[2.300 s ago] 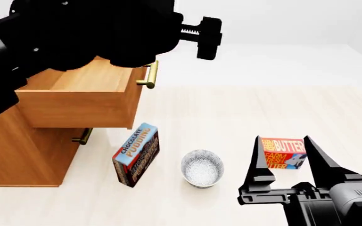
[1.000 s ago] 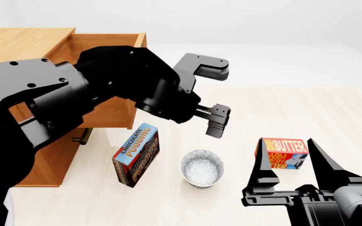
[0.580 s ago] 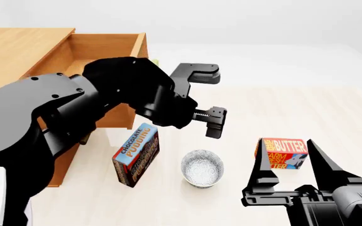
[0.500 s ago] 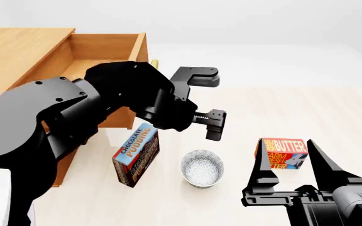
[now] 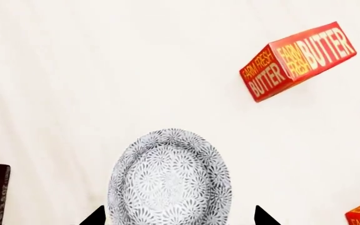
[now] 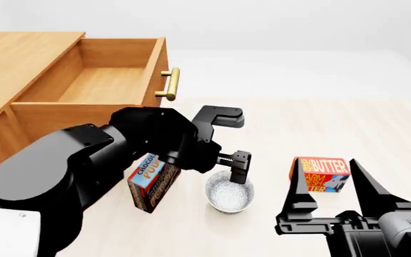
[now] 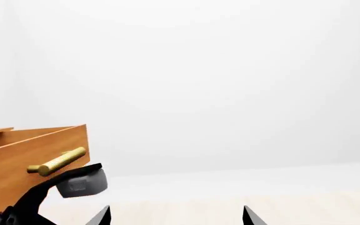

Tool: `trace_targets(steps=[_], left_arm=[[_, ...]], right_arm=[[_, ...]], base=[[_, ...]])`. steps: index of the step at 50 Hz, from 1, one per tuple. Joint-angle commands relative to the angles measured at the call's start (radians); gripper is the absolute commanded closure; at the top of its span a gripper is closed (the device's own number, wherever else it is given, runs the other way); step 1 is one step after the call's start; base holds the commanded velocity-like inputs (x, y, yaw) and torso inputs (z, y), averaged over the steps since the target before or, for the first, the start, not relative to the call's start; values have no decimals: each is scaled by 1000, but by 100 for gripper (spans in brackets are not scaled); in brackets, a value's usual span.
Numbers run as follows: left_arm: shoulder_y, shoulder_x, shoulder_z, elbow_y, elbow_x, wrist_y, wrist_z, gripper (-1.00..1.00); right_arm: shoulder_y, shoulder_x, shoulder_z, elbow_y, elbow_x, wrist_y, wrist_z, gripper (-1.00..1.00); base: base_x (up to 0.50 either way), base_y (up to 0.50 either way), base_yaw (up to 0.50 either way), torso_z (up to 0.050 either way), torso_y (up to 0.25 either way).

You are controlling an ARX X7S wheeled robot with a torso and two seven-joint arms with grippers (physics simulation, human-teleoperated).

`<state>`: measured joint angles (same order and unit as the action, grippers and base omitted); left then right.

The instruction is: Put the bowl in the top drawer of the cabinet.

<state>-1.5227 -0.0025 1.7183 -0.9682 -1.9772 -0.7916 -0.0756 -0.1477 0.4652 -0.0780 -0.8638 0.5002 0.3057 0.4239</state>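
the left hand (image 6: 228,143), fingers apart, is dropping from the open drawer (image 6: 84,85) onto the bowl (image 6: 229,193), readying a grasp.

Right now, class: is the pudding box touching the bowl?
Apart. The head view shows a strip of bare floor between the pudding box and the bowl.
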Motion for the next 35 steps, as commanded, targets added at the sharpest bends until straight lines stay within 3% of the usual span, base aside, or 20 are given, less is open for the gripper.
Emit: trace_targets(steps=[1,35], left_arm=[[63,2,-79,-4,96,-7,0,-100],[116,2,-113,-109,128,8,19,-100]], right_arm=[[-1,4,6,5,7,-5,3,-100],[-4,7,-7,29,2,-23,4,-100]], base=[[0,0,0,0,0],[0,0,0,0,0]])
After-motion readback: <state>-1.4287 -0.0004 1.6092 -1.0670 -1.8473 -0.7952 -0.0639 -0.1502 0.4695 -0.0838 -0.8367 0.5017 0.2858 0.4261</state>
